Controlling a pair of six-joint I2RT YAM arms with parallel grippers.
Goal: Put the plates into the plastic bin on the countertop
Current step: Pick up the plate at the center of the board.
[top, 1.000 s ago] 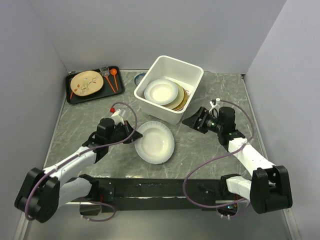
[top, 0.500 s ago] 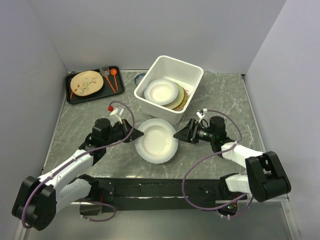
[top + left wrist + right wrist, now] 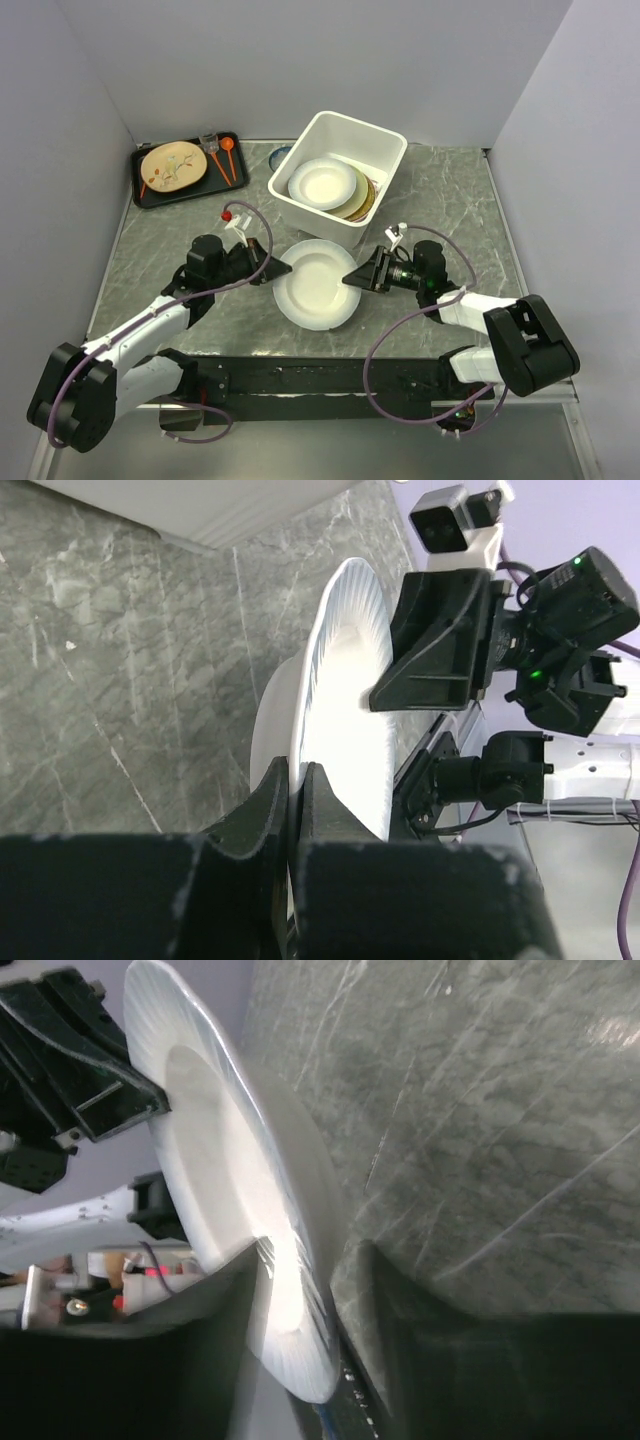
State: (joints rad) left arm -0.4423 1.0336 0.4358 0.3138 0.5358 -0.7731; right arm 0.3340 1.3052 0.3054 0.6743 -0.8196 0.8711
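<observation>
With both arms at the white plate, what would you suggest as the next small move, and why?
Probably close the right tool on the rim of the white plate. Its fingers straddle the plate's right edge with gaps showing on both sides, while the left tool is shut on the opposite edge. A grip on both sides should steady the plate before it is lifted towards the plastic bin.

**Colours and patterns of the tabletop scene**

A plain white plate (image 3: 316, 283) with a finely ribbed rim is shown against the dark grey-green, white-veined counter (image 3: 150, 240). The bin (image 3: 383, 150) is white. Its topmost plate (image 3: 322, 183) is white, and a yellowish plate (image 3: 365, 200) is seen beneath. A cream, twig-patterned plate (image 3: 172, 166) is framed by a black tray (image 3: 150, 198). The left end effector (image 3: 273, 272) and right end effector (image 3: 349, 280) are black.
</observation>
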